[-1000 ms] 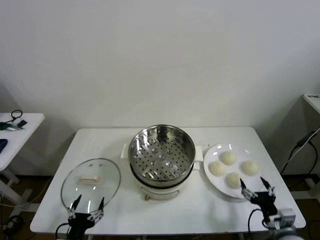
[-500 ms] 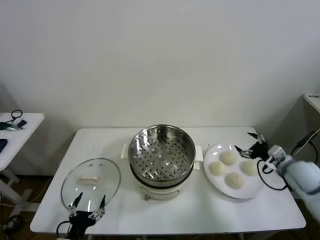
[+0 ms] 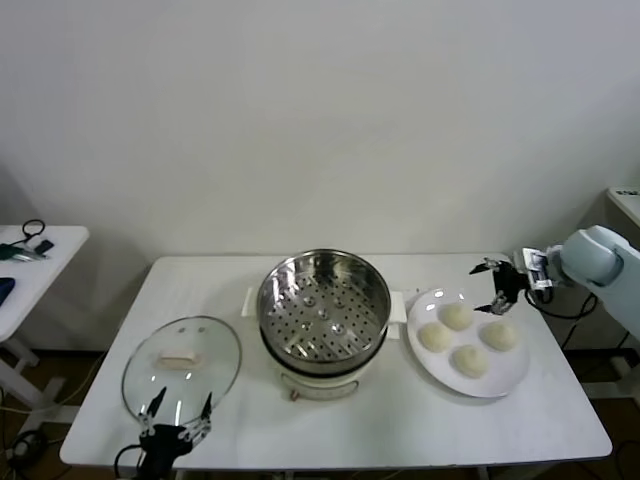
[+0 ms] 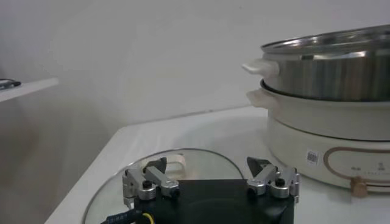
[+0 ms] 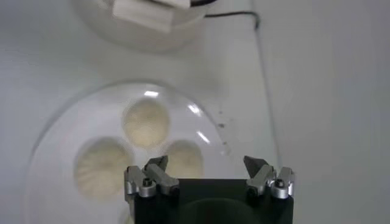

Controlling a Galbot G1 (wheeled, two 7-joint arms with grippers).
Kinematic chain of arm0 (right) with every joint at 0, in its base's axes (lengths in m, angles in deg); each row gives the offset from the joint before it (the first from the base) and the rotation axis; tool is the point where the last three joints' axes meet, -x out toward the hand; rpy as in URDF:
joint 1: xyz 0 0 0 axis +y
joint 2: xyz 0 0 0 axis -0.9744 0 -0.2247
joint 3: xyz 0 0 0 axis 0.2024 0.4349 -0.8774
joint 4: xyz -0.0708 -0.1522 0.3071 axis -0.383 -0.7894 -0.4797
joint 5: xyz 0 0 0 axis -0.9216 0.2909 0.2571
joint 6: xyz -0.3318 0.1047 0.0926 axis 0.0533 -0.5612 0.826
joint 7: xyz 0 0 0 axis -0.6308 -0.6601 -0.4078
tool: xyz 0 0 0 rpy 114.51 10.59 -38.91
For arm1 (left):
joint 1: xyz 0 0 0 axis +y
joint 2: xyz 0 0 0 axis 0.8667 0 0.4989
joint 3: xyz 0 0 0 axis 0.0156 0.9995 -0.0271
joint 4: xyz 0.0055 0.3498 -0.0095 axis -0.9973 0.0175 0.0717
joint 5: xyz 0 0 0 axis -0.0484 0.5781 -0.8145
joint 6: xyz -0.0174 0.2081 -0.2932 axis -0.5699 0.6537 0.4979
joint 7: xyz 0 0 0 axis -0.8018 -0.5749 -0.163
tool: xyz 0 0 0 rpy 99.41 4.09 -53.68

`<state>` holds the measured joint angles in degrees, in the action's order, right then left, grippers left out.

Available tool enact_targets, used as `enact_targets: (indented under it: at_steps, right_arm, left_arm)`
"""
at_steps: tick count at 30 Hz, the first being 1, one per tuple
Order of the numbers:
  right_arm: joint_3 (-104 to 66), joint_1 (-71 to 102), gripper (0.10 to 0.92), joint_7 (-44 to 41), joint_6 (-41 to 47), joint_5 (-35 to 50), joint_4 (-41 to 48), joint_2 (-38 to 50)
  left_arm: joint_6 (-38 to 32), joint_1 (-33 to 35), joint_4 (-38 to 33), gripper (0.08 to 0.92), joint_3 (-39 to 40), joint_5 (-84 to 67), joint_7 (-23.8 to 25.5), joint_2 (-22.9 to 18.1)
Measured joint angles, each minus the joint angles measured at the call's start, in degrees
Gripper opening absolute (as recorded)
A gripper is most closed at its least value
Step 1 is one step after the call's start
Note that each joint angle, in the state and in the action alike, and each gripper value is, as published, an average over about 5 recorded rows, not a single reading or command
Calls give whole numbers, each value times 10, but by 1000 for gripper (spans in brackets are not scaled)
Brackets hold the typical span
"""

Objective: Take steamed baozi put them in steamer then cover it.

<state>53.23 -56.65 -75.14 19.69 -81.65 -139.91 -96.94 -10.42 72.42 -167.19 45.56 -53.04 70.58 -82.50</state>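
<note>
Four cream-white baozi (image 3: 457,316) lie on a white plate (image 3: 510,377) at the table's right. The shiny perforated steamer (image 3: 323,307) stands on its white pot base mid-table, with nothing in it. The glass cover (image 3: 182,364) with its white handle lies flat at the front left. My right gripper (image 3: 492,286) is open and empty, hovering above the plate's far edge; its wrist view shows three baozi (image 5: 146,122) below its fingers (image 5: 205,164). My left gripper (image 3: 176,420) is open and empty at the cover's near rim; it also shows in the left wrist view (image 4: 210,169).
A white side table (image 3: 30,260) with dark items stands at the far left. A black cable (image 3: 590,295) hangs by the table's right edge. Another surface edge (image 3: 625,195) shows at the far right.
My right gripper has moved from the table's front right edge and swung back over the plate's far side. The left arm, the baozi, the steamer and the cover have not moved.
</note>
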Motion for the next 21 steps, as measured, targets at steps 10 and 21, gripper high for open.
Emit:
enact_targets:
  at_steps: [10, 21]
  right_arm:
    - [79, -37, 823, -31, -7, -2, 124, -94]
    - [61, 3, 823, -23, -23, -32, 233, -180]
  left_arm:
    - [-1, 4, 2, 823, -7, 2, -1, 0]
    - [-6, 9, 9, 823, -11, 5, -2, -1]
